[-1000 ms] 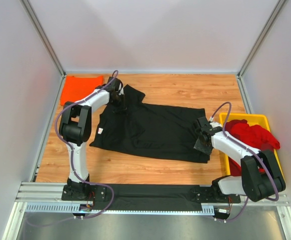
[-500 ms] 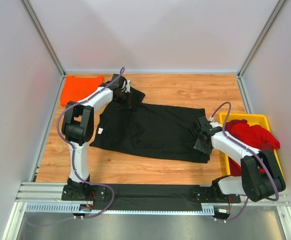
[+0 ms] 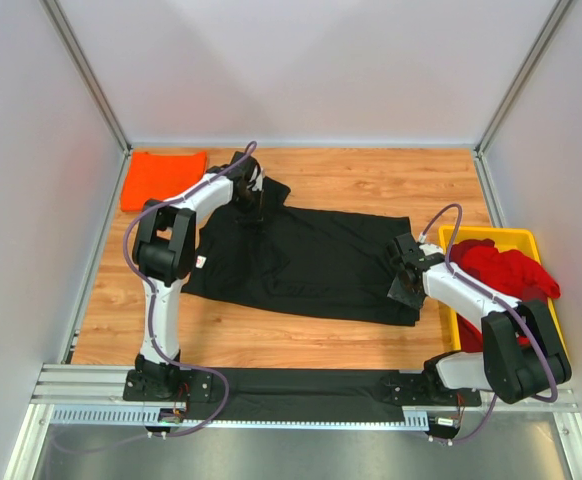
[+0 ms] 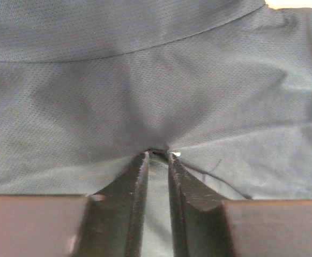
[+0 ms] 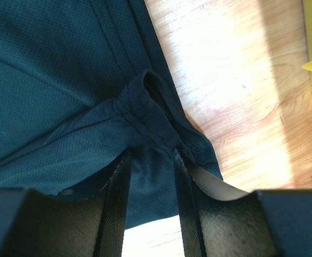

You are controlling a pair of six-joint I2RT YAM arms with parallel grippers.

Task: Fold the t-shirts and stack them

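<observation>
Your black soft-cloth t-shirt (image 3: 311,262) lies spread across the middle of the wooden counter (image 3: 371,170). Your left gripper (image 3: 255,200) is clamped on a pinch of its cloth toward the far-left side. Your right gripper (image 3: 404,285) is part open over a bunched hem at the shirt's right end. The folded bright orange t-shirt (image 3: 163,178) sits in the far-left corner. Red t-shirts (image 3: 501,270) are heaped in the yellow plastic tray (image 3: 519,238) at the right edge.
</observation>
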